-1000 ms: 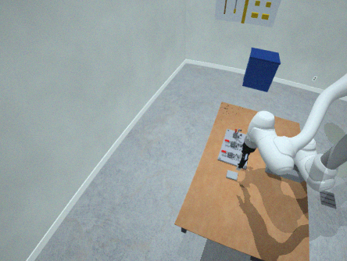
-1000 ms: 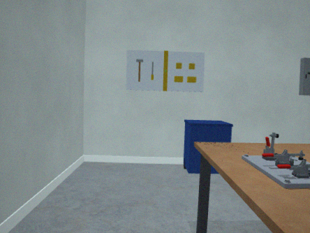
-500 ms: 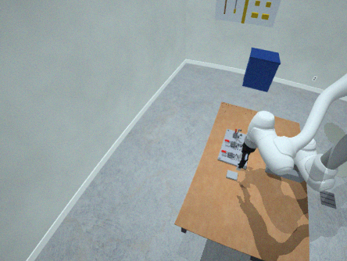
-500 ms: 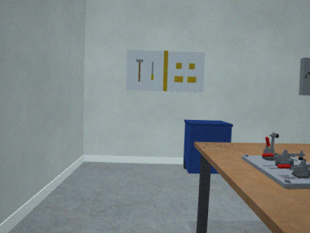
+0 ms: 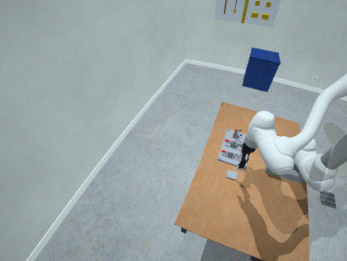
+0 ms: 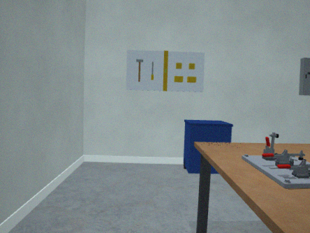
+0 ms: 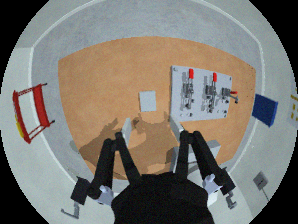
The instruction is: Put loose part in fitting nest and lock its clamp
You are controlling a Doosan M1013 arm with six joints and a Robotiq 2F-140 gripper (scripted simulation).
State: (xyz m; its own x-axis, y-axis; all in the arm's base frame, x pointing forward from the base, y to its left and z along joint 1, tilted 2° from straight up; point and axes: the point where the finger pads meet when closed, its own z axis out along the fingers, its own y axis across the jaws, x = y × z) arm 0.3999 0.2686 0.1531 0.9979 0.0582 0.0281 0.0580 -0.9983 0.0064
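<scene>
The loose part [image 5: 232, 175] is a small flat grey plate lying on the wooden table just in front of the fixture; it also shows in the wrist view [image 7: 148, 100]. The fixture [image 5: 232, 150] is a light grey plate with several nests and red-handled clamps, also seen in the exterior view [image 6: 279, 167] and the wrist view [image 7: 202, 92]. One clamp handle [image 6: 268, 141] stands upright. My gripper [image 5: 242, 164] hangs above the table beside the fixture's near edge, high over the part. Its fingers are open and empty.
A blue bin [image 5: 261, 69] stands on the floor beyond the table's far end. A red-framed stand [image 7: 31, 110] shows at the left of the wrist view. A tool poster [image 6: 165, 70] hangs on the wall.
</scene>
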